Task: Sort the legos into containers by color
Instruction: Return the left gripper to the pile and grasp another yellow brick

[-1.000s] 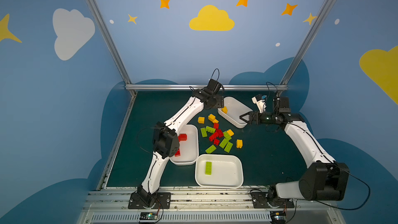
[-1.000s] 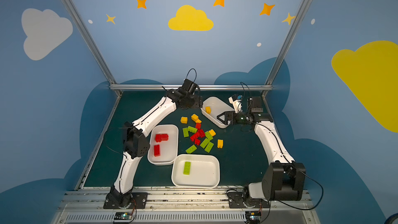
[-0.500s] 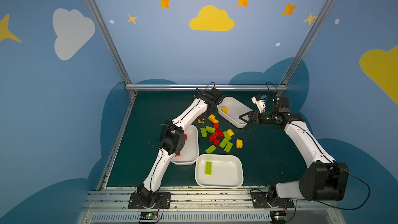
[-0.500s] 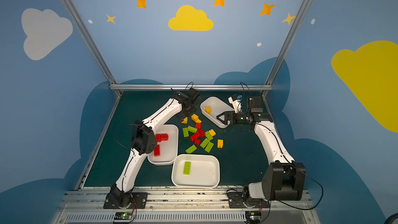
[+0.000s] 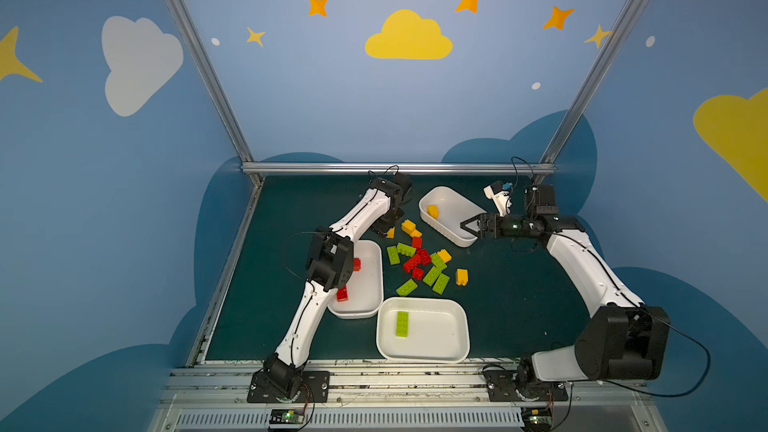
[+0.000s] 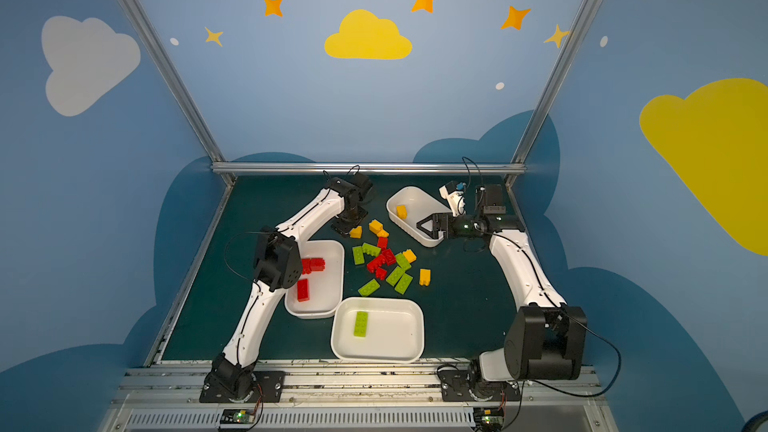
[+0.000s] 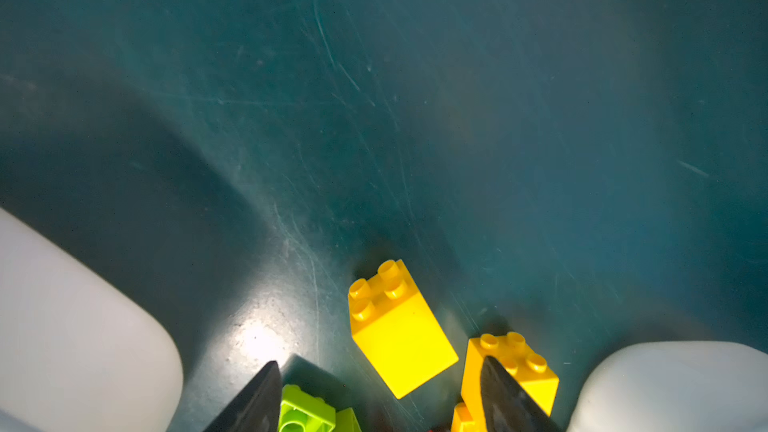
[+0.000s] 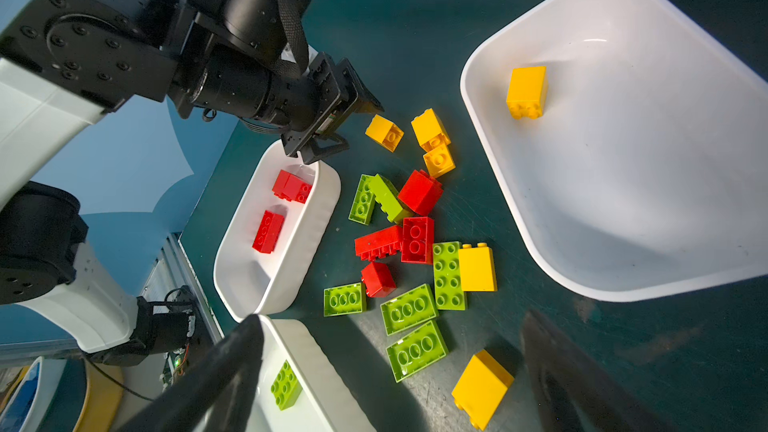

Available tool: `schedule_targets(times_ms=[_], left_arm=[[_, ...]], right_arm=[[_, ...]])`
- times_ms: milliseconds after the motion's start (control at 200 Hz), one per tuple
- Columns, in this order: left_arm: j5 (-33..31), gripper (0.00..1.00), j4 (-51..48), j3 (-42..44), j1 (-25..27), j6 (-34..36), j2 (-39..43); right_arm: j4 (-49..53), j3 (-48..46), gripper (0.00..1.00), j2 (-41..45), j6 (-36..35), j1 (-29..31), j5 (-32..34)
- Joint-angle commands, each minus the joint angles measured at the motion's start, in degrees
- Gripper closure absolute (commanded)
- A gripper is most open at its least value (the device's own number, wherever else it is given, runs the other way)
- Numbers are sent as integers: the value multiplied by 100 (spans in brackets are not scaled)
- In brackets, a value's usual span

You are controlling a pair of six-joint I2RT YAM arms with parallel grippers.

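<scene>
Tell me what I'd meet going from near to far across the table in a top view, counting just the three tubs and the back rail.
Tub with the green brick → tub with red bricks → tub with the yellow brick → aluminium back rail.

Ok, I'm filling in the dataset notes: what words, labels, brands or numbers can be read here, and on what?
No readable text in any view.
Legos: no legible mark on the studs.
Containers: plain white, no label.
Circuit boards on the front rail: print too small to read.
Wall: only painted clouds and stars.
</scene>
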State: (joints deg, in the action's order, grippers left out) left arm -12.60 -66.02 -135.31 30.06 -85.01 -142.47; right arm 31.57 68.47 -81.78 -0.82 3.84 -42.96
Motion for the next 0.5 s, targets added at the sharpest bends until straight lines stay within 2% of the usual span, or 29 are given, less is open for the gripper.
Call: schedule_targets(times_ms=[0, 285, 495], left_arm=[[156, 27, 106, 17, -57, -208, -231], [277, 34, -135, -480, -76, -292, -688], [249, 47, -128, -479, -75, -261, -755]], right_arm=[[-127, 91, 5, -19, 189, 32, -204], [-162, 72, 5, -82, 217, 56, -240], [-125, 53, 5, -84, 207, 58, -244]])
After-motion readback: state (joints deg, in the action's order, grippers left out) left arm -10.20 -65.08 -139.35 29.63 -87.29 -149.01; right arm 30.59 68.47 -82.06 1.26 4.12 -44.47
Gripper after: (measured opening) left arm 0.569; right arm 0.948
